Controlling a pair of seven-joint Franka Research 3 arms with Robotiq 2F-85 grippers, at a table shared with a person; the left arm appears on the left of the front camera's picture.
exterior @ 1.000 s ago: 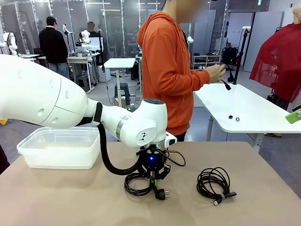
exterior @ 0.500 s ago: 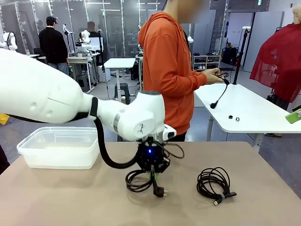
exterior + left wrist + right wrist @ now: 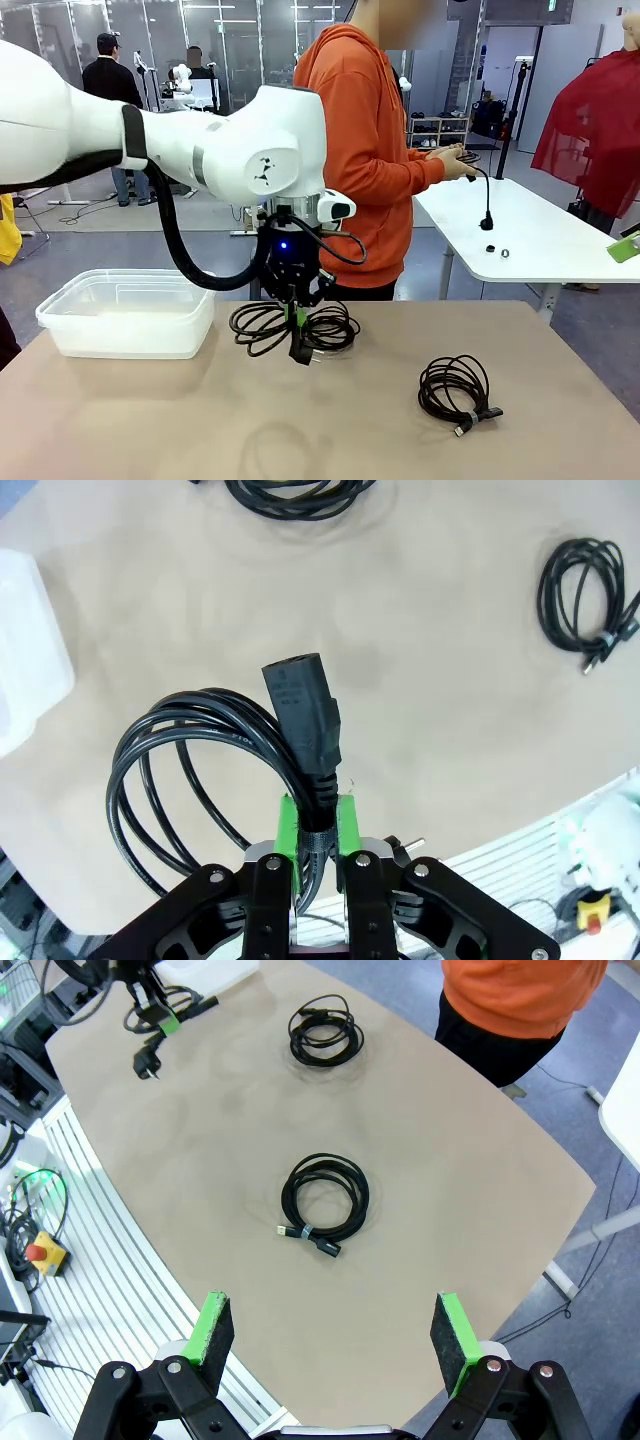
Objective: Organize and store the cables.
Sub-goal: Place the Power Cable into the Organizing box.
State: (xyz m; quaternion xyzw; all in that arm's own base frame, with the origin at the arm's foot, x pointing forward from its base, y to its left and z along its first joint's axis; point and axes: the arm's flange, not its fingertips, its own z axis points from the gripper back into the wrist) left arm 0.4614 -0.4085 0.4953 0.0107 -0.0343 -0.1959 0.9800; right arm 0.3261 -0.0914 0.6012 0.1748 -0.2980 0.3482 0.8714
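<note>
L jaws pinch coiled cable (image 3: 300, 710) aloft; R jaws wide, empty. Risk: dangling loops snag left bin (image 3: 120, 335) rim, or cable slips.

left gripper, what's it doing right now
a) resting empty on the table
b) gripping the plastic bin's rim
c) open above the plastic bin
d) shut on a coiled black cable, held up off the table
d: the left gripper has its green pads pinched on the cable just below the plug, and the coil hangs clear above the table.
</note>
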